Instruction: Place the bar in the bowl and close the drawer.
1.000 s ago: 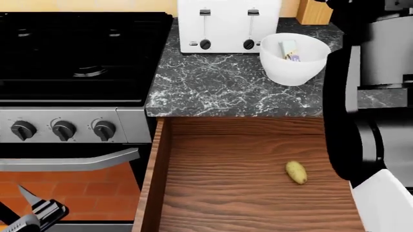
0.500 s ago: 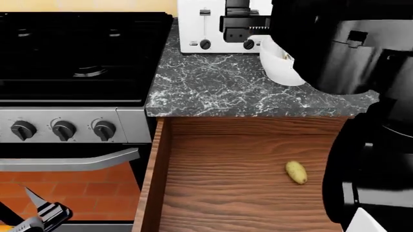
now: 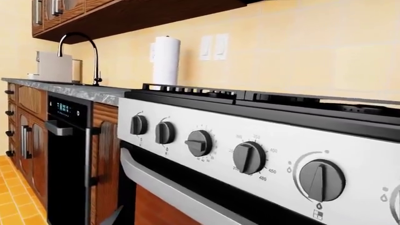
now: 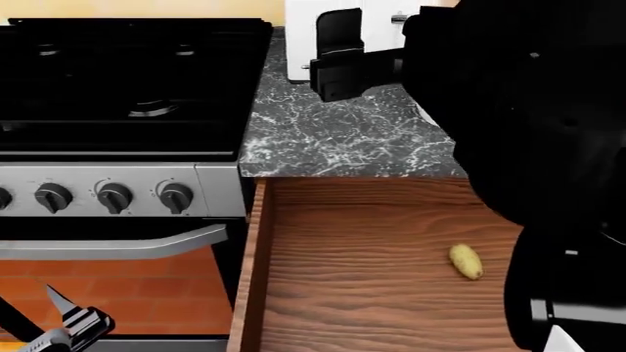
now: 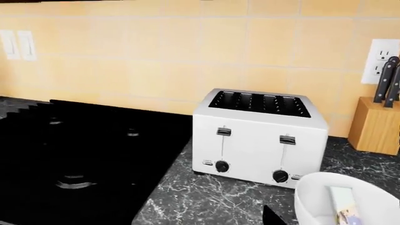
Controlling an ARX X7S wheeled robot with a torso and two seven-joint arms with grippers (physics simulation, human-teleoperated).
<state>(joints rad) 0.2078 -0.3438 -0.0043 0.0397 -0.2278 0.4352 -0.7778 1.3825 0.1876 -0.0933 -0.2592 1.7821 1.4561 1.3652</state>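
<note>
i see the black gas stove [image 4: 127, 73] filling the left of my head view, its steel front panel carrying round knobs [image 3: 249, 157] and a long oven handle [image 4: 108, 248] below. beside it lies the dark marbled worktop [image 4: 342, 139]. under the worktop edge the drawer [image 4: 362, 257] of reddish-brown grained wood stands pulled out, open to the camera. on its floor, toward the right, rests a small yellowish oblong piece, a potato by the look of it [image 4: 465, 261], lying alone and touching nothing else.

my right arm [image 4: 528, 110] is a big black mass covering the upper right of the head view and hiding most of the worktop there. the right hand [image 4: 338, 55] shows in front of the white toaster [image 5: 259, 136]; i cannot tell whether its fingers are apart or together.

right wrist view: the toaster stands against the tiled wall, two levers on its face, with a wooden knife block [image 5: 375, 124] just beside it. nearer the camera sits the bowl [image 5: 347, 206], glossy white, and the bar [image 5: 340, 206] lies inside it, leaning on the inner wall.

the left hand [image 4: 59, 326] hangs low over the orange floor tiles [image 4: 108, 293], in front of the oven, fingers spread apart and holding nothing.
</note>
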